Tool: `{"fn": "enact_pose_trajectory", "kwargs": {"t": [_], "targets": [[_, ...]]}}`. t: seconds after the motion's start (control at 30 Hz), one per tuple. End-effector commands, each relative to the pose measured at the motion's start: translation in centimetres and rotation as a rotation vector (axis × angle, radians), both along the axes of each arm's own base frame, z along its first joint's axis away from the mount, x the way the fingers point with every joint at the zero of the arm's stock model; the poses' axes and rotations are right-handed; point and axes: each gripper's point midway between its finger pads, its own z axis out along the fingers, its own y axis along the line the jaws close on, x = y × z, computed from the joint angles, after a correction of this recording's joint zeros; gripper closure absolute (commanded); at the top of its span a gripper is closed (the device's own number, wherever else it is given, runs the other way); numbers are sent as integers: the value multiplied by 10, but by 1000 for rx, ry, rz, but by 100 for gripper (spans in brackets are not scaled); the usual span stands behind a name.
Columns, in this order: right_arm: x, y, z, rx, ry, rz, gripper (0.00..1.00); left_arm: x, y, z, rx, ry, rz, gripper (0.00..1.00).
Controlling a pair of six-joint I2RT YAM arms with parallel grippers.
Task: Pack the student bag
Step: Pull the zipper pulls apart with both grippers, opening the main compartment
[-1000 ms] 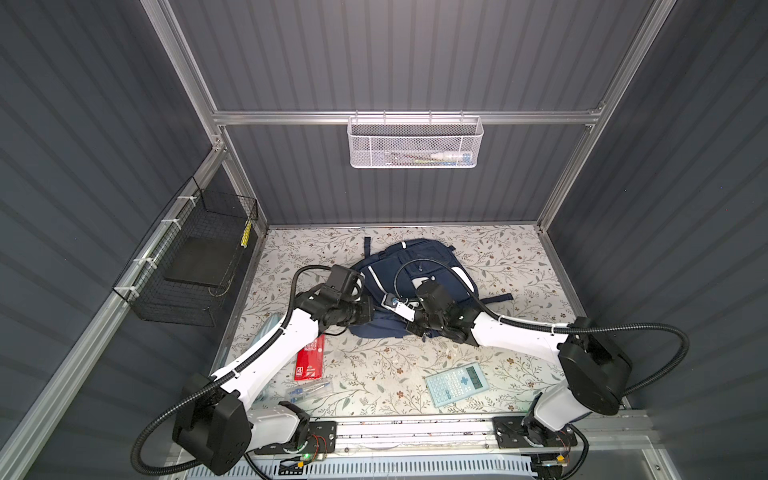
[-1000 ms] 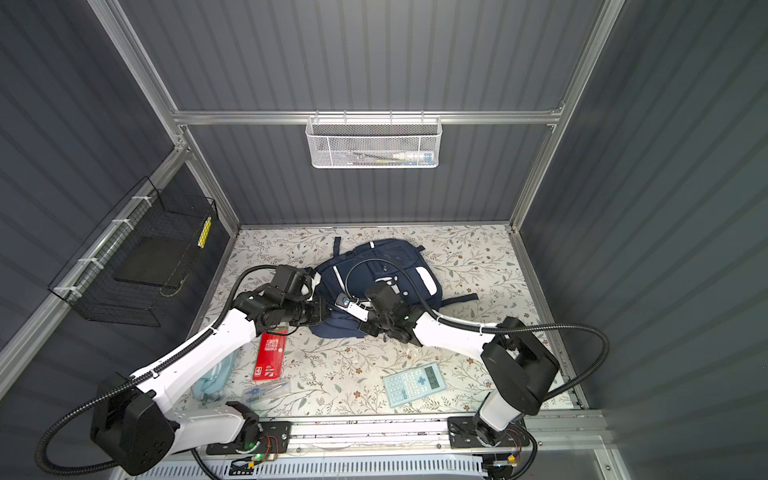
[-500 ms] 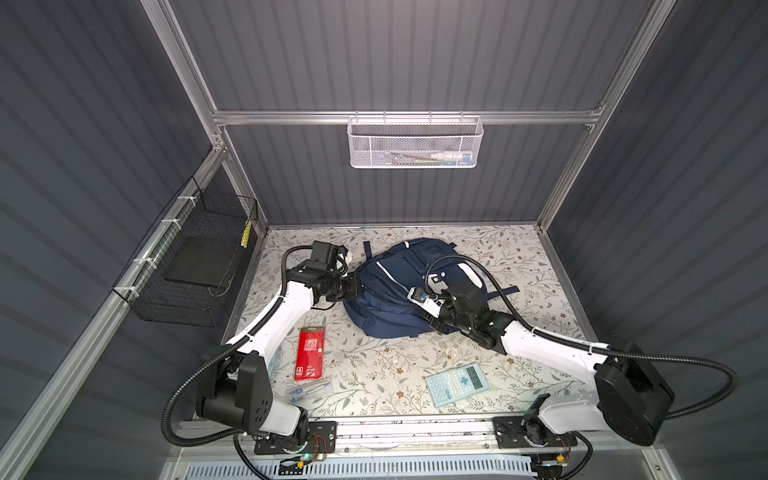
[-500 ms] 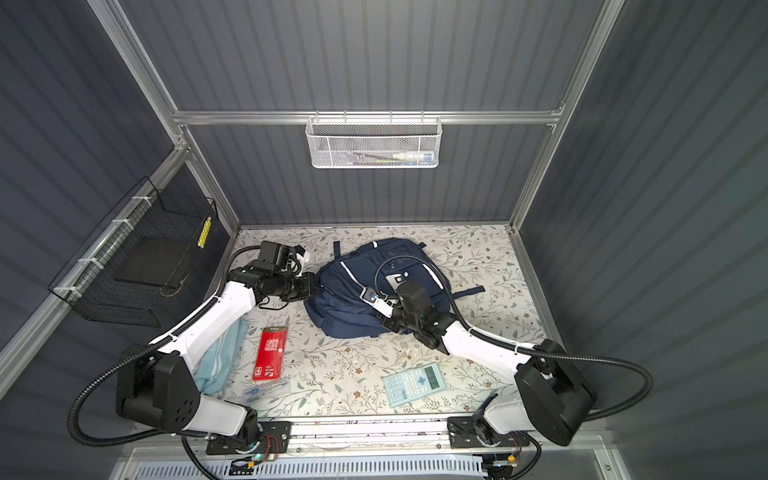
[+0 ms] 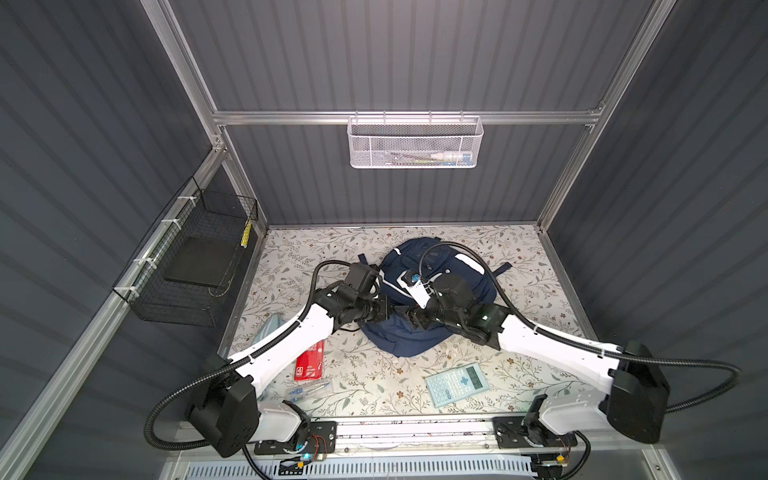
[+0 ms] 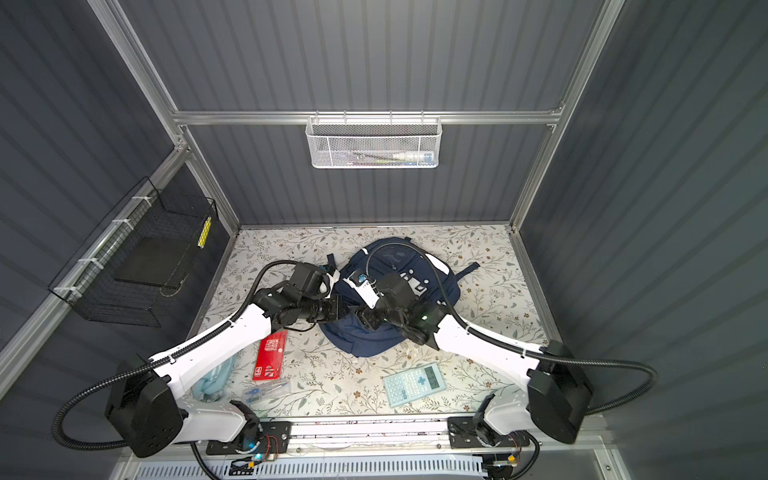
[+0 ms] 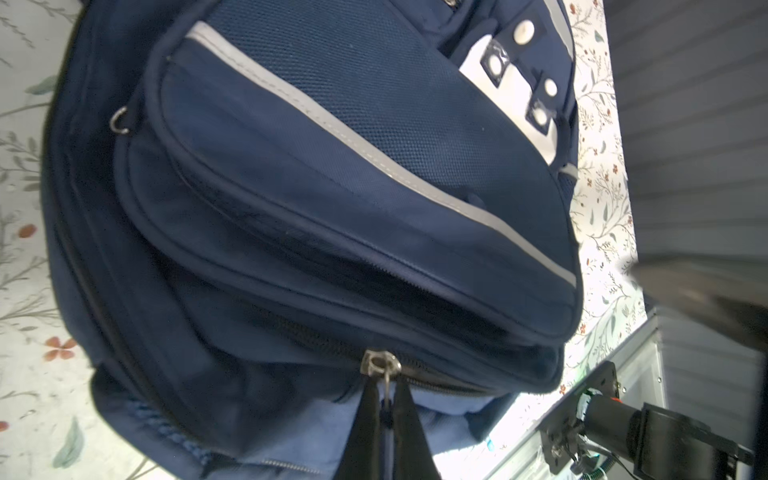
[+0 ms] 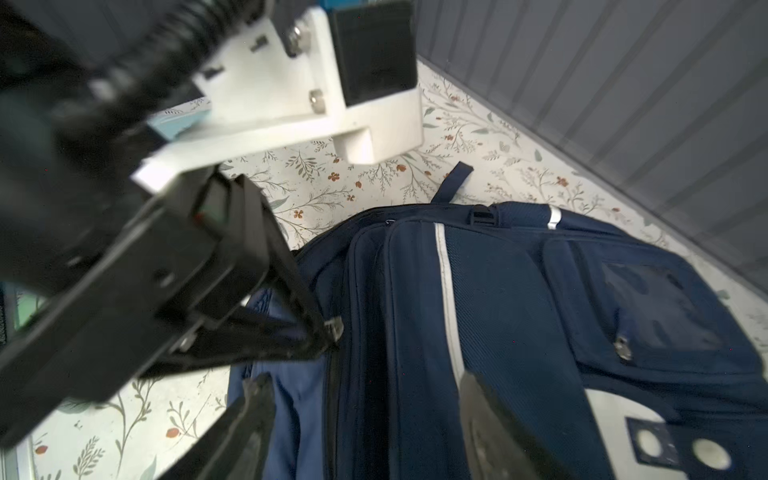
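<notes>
The student bag (image 5: 419, 343) is a navy backpack with white stripes, lying front up on the floral table in both top views (image 6: 368, 343). My left gripper (image 7: 386, 399) is shut on the zipper pull hanging from the metal slider (image 7: 379, 365) of the main zip, at the bag's near left side (image 5: 392, 314). The zip is parted behind it and shows light-blue lining (image 7: 291, 432). My right gripper (image 8: 361, 399) is open. It straddles the zip seam just beside the left gripper (image 8: 320, 338), with its fingers (image 8: 490, 419) over the fabric and gripping nothing.
A red box (image 5: 309, 363), a clear pouch of pens (image 5: 309, 390) and a light-blue pouch (image 5: 270, 332) lie near left. A calculator (image 5: 457, 382) lies near right. A black wire basket (image 5: 195, 266) hangs on the left wall. A white mesh basket (image 5: 415, 143) hangs at the back.
My right gripper has opened its jaws. The left gripper stayed at the bag's near left side, still shut. The bag has shifted slightly right.
</notes>
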Motion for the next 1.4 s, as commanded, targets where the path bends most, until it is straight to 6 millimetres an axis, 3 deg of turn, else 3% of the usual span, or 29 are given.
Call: {"fn": "enact_pose_trajectory", "kwargs": {"t": [0.0,0.17,0.3,0.43,0.53,0.63,0.77,0.87,0.93,1.03,1.1,1.13,1.17,1.2,1.37], "targets": [[8,-5,-34,-127,80,-56,35,8,2,22,-31,-62,35,100],[7,-6,-59,-217,117,-27,45,6,7,14,-9,-59,39,100],[4,-11,-64,-237,123,-21,79,7,11,7,23,-60,45,100],[-7,-14,-61,-238,126,26,91,21,28,-17,110,-39,89,100],[-26,-15,-62,-234,145,111,96,45,47,-35,99,-12,145,100],[-39,-27,-73,-299,149,166,97,79,80,-44,151,-27,224,100],[-40,-45,-75,-342,115,163,98,124,116,-42,169,-63,311,100],[-33,-58,-66,-314,63,127,99,133,122,-37,188,-75,306,100],[-20,-71,-61,-305,9,66,100,125,116,-31,143,-72,286,100],[12,-100,-54,-318,-46,-102,96,96,105,-23,57,-45,253,100],[24,-112,-50,-291,-24,-156,85,73,96,-22,25,-27,230,100],[27,-114,-48,-276,-15,-161,73,60,87,-21,22,-22,207,100],[26,-112,-45,-258,-16,-155,60,46,75,-21,29,-14,178,100],[23,-109,-43,-243,-13,-135,53,36,66,-22,38,-6,159,100],[-11,-65,-19,-153,-23,33,38,-2,12,-14,-117,32,97,100]]}}
